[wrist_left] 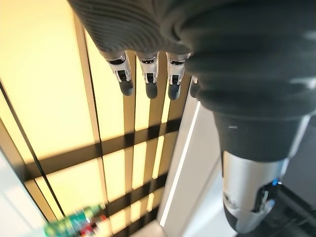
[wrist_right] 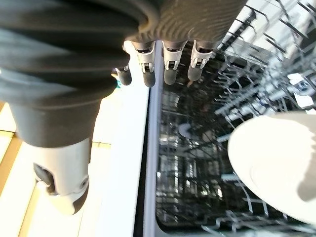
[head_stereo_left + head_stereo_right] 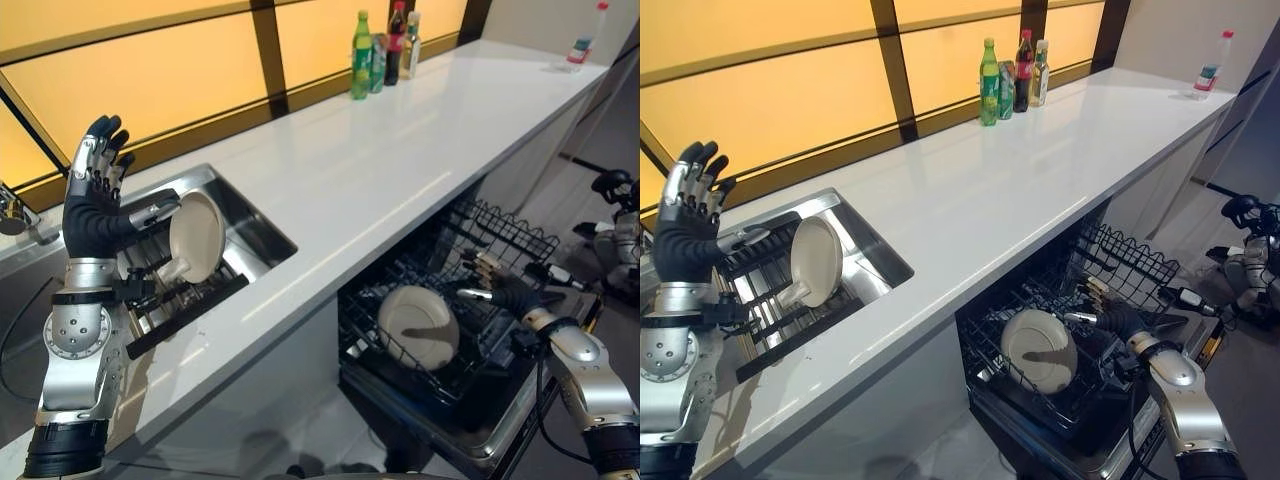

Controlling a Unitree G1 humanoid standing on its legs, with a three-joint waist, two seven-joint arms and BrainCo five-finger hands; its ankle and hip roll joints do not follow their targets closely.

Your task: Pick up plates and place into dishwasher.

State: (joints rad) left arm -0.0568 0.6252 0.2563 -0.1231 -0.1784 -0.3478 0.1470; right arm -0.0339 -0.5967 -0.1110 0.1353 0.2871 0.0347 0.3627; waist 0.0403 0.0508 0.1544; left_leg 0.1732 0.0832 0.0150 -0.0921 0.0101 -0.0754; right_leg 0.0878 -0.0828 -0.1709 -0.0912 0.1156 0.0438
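- Warm yellow-orange light glows from the backlit wall panels (image 3: 170,80) behind the table (image 3: 400,170).
- The white tabletop carries soft sheen and pale reflections.
- The dishwasher rack (image 3: 440,300) sits in dimmer shade.
- The plate (image 2: 281,168) is overexposed and blurred close to the right wrist camera.
- The bottles (image 1: 74,224) are out of focus.

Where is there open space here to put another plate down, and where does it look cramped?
The white countertop is bare between the sink and the bottles at the window. In the dishwasher rack, wire rows behind the plate look free, near the open right hand. The sink is crowded: a plate stands in its dark rack. The open left hand is raised beside it.
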